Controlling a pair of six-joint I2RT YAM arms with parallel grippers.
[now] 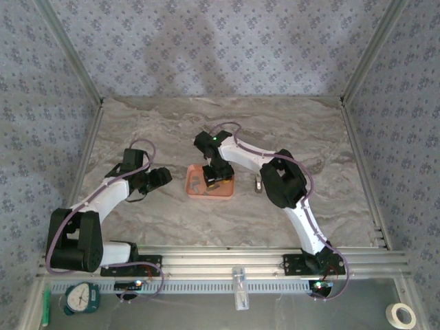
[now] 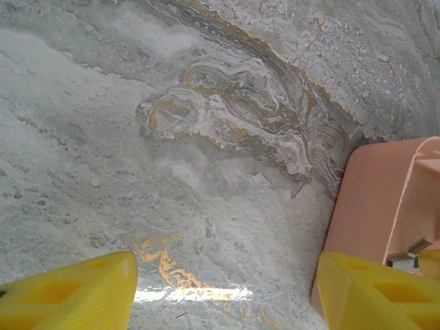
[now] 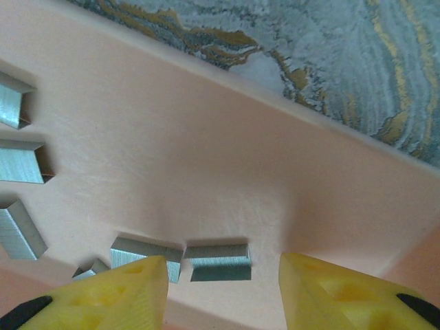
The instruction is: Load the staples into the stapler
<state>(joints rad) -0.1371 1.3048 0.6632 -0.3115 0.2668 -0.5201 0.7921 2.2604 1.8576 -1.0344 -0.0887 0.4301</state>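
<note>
Inside the pink tray (image 1: 206, 194), the right gripper (image 3: 221, 275) hangs with fingers spread astride one of the loose staples (image 3: 218, 261), none grasped yet, while the stapler (image 1: 257, 183) lies on the table (image 1: 137, 134) just right of the tray and the left gripper (image 2: 227, 282) hovers spread and empty, so loading seems wholly ahead.

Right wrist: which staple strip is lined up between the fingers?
The rightmost strip, centred in the right gripper and its open gap. Its neighbour tucks behind one finger; the rest lie farther left.

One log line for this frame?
right pincer: open, over staples in tray | left pincer: open, beside tray | stapler: on table, right of tray
</note>
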